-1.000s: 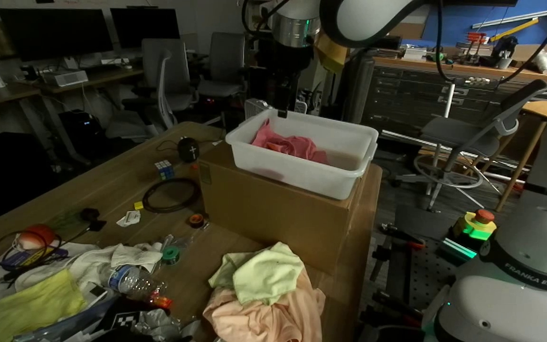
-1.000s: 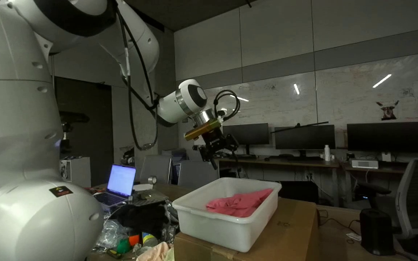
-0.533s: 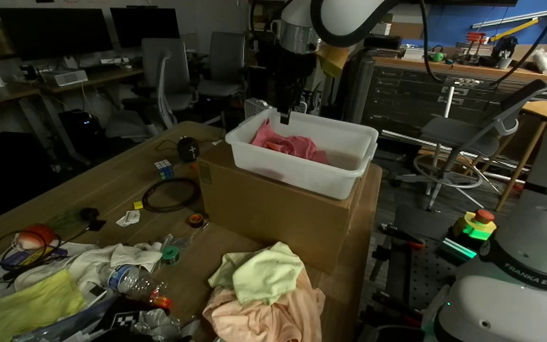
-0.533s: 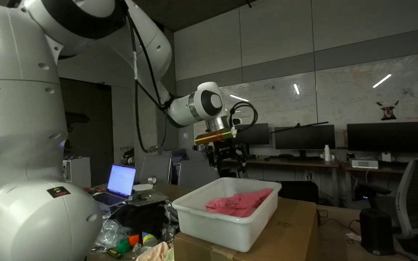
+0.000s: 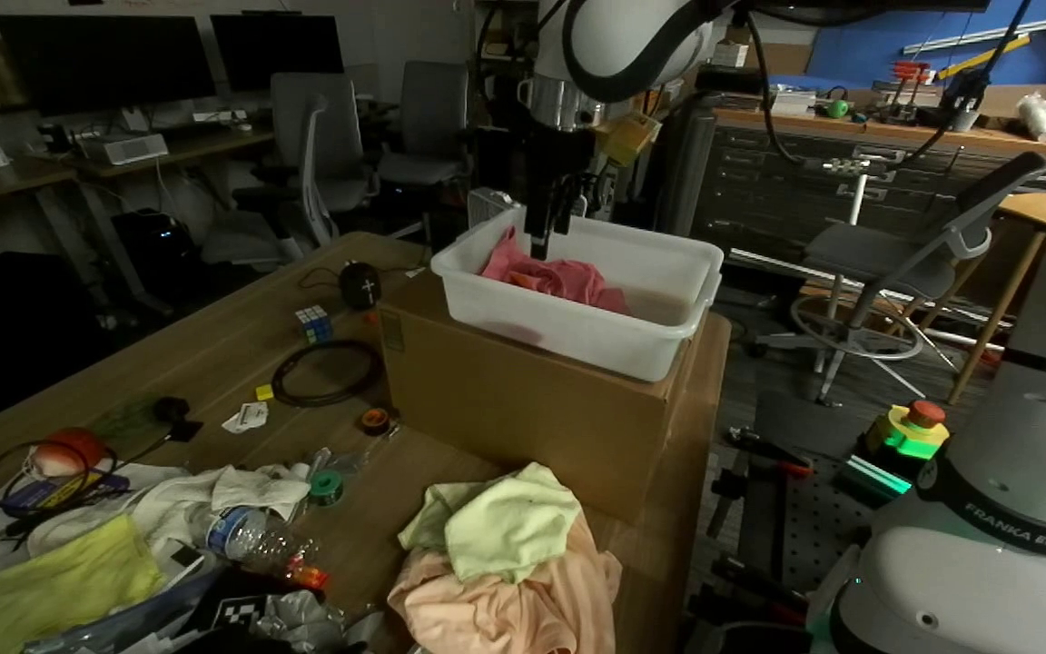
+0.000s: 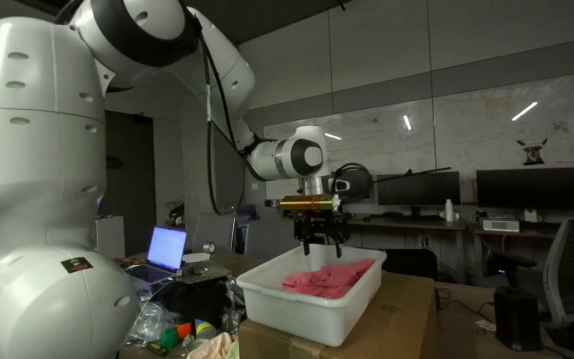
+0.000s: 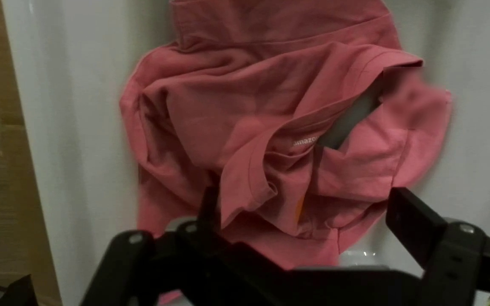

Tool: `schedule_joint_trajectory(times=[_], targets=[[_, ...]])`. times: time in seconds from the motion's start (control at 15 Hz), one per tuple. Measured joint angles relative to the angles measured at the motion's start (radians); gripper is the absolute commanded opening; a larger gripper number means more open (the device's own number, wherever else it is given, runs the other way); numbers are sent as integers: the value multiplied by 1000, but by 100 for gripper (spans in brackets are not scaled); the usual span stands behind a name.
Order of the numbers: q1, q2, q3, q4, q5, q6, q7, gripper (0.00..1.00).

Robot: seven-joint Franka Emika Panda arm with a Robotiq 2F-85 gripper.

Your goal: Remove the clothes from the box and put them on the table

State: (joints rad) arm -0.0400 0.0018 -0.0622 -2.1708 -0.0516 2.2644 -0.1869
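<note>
The pink-red garment (image 7: 245,127) lies crumpled inside the box, a white plastic bin (image 6: 292,311). My gripper (image 6: 322,252) points straight down above the bin's far side, fingers spread. In the wrist view the gripper (image 7: 303,197) is open over the lower part of the pink cloth, which shows between the jaws, not gripped; whether a fingertip touches it I cannot tell. On the table (image 5: 169,354) in an exterior view, the pale yellow-green garment (image 5: 514,522) rests on top of the peach-orange one (image 5: 523,609), in front of the cardboard block.
A brown cardboard block (image 5: 523,409) carries the bin. Left of the clothes pile are a plastic bottle (image 5: 251,540), a yellow cloth (image 5: 60,581) and other clutter. A Rubik's cube (image 5: 313,323) and a black speaker (image 6: 517,319) stand near the block; a laptop (image 6: 167,248) is farther off.
My gripper has come down toward the bin and swung from a tilted pose to pointing straight down over the pink cloth. The garments and the bin have stayed put.
</note>
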Motion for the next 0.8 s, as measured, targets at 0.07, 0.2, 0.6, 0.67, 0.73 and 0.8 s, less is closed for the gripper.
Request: schedule_joint_trajectory(times=[0.07, 0.2, 0.6, 0.67, 0.73, 0.8], targets=[[-2, 16, 0, 9, 8, -1, -2, 100], [-3, 49, 0, 28, 19, -2, -3, 100], [-7, 136, 0, 82, 23, -20, -2, 100], [-9, 147, 0, 90, 25, -22, -2, 100], [-12, 158, 0, 97, 28, -24, -2, 100], [-16, 168, 0, 101, 34, -26, -3, 100]])
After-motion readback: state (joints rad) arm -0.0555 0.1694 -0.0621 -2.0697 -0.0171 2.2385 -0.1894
